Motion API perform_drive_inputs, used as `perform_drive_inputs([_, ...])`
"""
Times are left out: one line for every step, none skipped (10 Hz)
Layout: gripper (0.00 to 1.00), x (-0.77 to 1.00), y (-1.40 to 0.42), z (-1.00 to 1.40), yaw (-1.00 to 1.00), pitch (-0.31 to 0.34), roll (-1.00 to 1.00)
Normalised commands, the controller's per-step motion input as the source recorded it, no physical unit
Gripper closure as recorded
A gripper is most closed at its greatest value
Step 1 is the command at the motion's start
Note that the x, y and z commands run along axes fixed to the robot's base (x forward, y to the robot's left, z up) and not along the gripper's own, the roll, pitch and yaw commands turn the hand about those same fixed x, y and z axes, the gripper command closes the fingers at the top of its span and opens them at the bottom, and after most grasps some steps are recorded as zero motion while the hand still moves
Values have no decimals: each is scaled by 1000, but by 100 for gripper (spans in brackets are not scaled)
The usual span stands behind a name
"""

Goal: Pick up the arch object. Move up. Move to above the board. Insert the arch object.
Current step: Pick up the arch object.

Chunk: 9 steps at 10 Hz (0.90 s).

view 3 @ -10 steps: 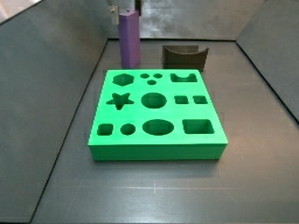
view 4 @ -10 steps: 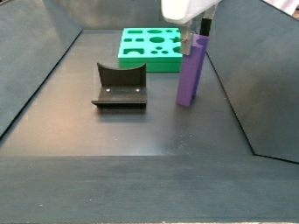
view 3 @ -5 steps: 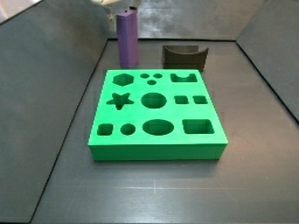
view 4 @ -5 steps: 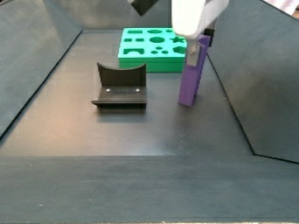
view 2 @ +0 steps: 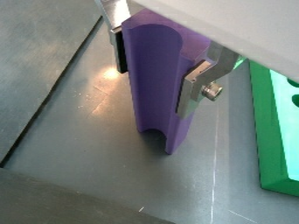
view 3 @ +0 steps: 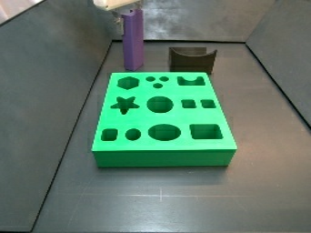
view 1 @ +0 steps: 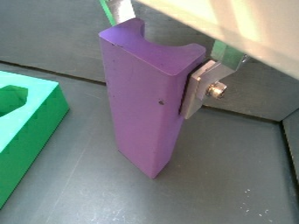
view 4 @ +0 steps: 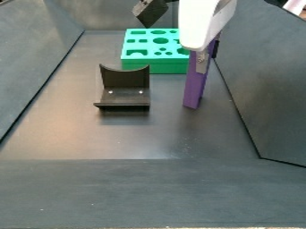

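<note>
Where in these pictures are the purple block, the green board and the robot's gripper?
arch object [view 4: 192, 76], side view, on its tall flat face.
board [view 3: 165, 155], side view, on its front wall.
gripper [view 2: 158, 61], wrist view, midway between the fingertips flanking the purple block.

Lab test cell: bare dark floor [view 4: 143, 134] boxed in by plain grey panels [view 3: 55, 55]. Gripper [view 2: 158, 74] straddles the upright purple arch object [view 2: 158, 87]; green board [view 3: 162, 118] and dark fixture [view 4: 123, 88] lie beyond the fingers [view 2: 197, 87].

Pincer [view 3: 125, 7] atop arch object [view 3: 131, 41] — upright
</note>
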Motion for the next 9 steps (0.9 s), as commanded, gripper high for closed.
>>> perform_drive_inputs([100,0,0,0,0,0,0])
perform_drive_inputs([100,0,0,0,0,0,0])
perform_drive_inputs([100,0,0,0,0,0,0])
perform_drive_inputs([100,0,0,0,0,0,0])
perform_drive_inputs([100,0,0,0,0,0,0])
perform_drive_inputs([100,0,0,0,0,0,0])
perform_drive_inputs([100,0,0,0,0,0,0])
perform_drive_inputs([100,0,0,0,0,0,0])
perform_drive_inputs([100,0,0,0,0,0,0])
